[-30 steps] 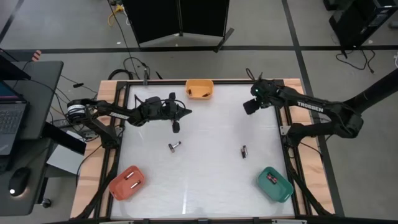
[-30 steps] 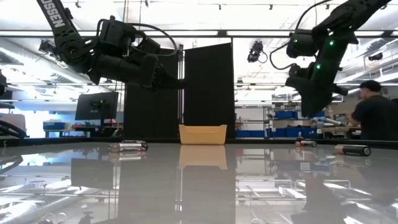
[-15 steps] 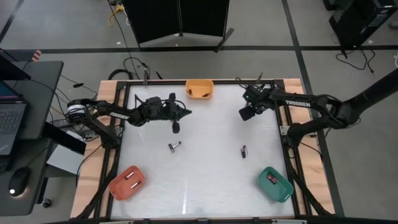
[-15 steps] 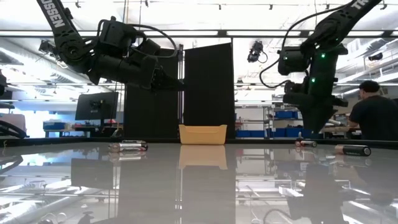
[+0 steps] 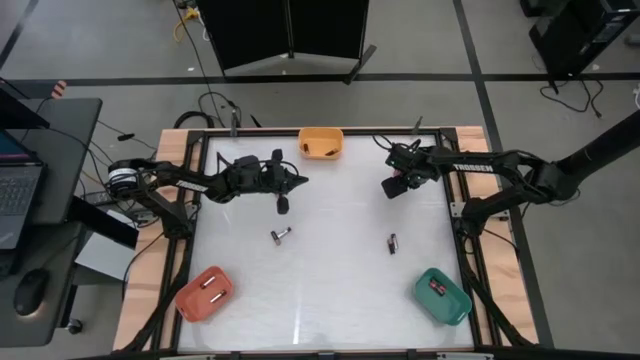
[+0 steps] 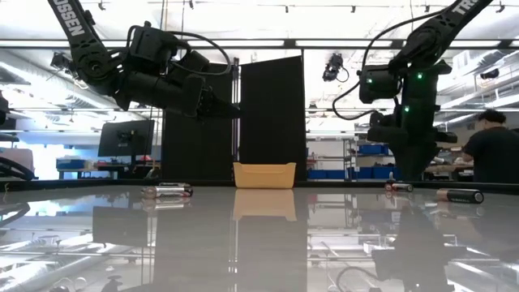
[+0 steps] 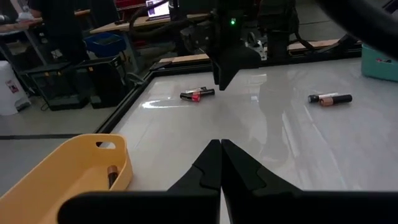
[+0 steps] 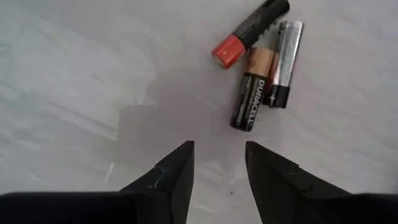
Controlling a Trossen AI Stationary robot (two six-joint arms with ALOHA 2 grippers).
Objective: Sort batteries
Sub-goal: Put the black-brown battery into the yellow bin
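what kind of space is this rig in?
Probably a robotics lab or workshop: bare concrete floor, shelving with blue storage bins behind the table, a laptop desk beside it, and loose cables.

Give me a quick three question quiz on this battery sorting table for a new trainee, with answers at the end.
1. True or false: the left hand is shut and empty.
2. How many batteries lie under the right hand in its wrist view?
A. one
B. three
C. five
3. Fill in: the bin at the table's far edge, between the two arms, is ____ in colour.

Key
1. True. Its fingers meet with nothing between them.
2. B. A black and red battery, a copper-topped battery and a silver battery lie clustered together.
3. Yellow-orange: the yellow-orange bin.
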